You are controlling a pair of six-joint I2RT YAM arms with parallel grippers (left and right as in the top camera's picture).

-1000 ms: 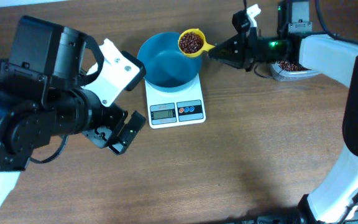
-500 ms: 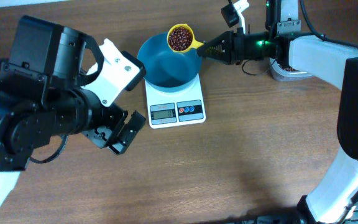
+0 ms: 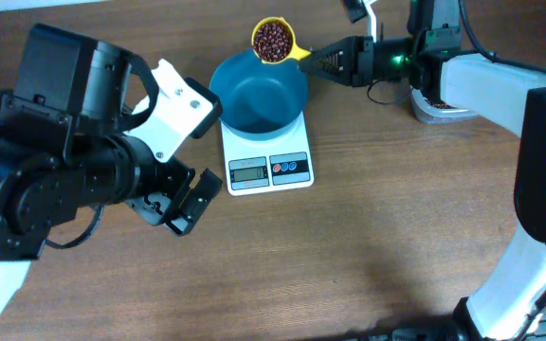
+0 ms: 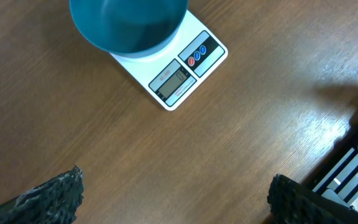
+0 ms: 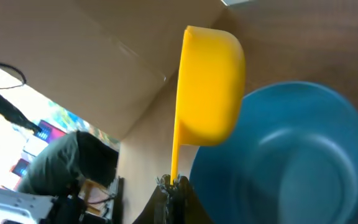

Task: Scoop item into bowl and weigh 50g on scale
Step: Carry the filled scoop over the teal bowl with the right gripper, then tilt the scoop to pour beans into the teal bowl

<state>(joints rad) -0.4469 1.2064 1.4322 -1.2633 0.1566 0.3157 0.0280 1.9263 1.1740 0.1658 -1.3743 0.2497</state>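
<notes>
The teal-blue bowl (image 3: 258, 91) stands on the white scale (image 3: 267, 156), whose display and red and blue buttons face the front; both also show in the left wrist view, bowl (image 4: 128, 25) and scale (image 4: 179, 78). My right gripper (image 3: 322, 62) is shut on the handle of a yellow scoop (image 3: 274, 41) full of dark red-brown beans (image 3: 272, 39), held above the bowl's far rim. In the right wrist view the scoop (image 5: 210, 87) hangs beside the bowl (image 5: 291, 155), gripper (image 5: 174, 184) shut on its handle. My left gripper (image 3: 180, 210) is open and empty, left of the scale.
A clear tub (image 3: 439, 106) with more beans sits at the far right, mostly hidden behind my right arm. The table (image 3: 349, 246) is brown wood. My left arm's bulky black and white body (image 3: 83, 152) fills the left side.
My right gripper has carried the bean-filled scoop left and farther back, from the bowl's right rim to just above its far rim. The left arm has not moved.
</notes>
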